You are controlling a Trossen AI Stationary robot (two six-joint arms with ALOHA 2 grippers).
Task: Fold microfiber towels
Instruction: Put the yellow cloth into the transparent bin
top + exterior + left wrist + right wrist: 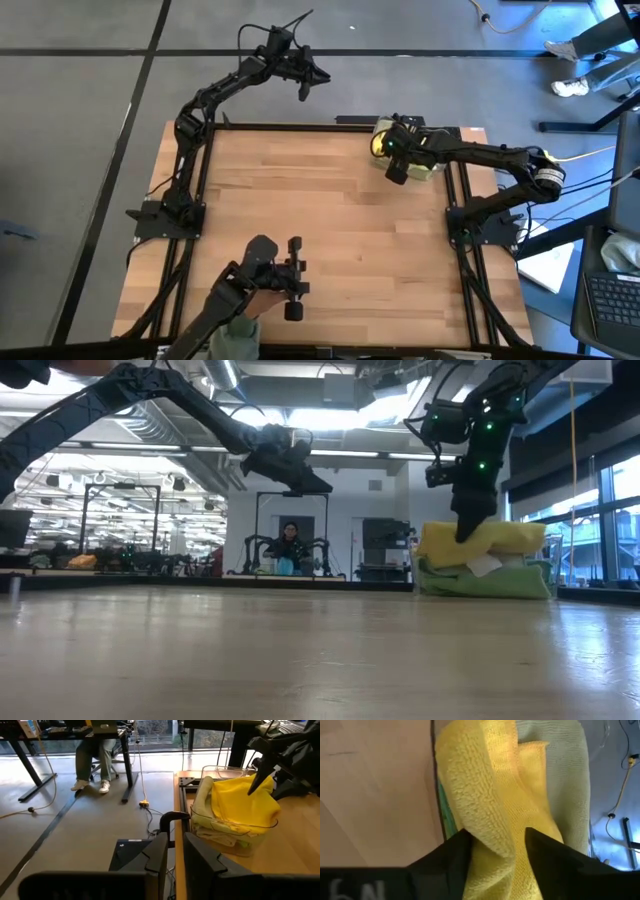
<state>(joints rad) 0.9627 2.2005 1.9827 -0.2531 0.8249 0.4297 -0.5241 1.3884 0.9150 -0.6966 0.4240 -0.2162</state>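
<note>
In the clear bin (pixel 235 827), the yellow towel (pixel 495 805) lies bunched between the right pincer's (pixel 495 852) fingers.

one yellow towel (pixel 245 802), one green towel (pixel 485 582), one pale towel (pixel 560 770), one clear bin (pixel 235 827), two arms

A bright yellow towel (pixel 490 795) tops the pile, over a pale olive-green towel (pixel 560 780) and a bright green towel (pixel 480 582). The surface (pixel 320 210) is light wood-grain; the grippers are black.

Robotics lab — arm rigs (pixel 290 530), desks (pixel 65 732)
</note>
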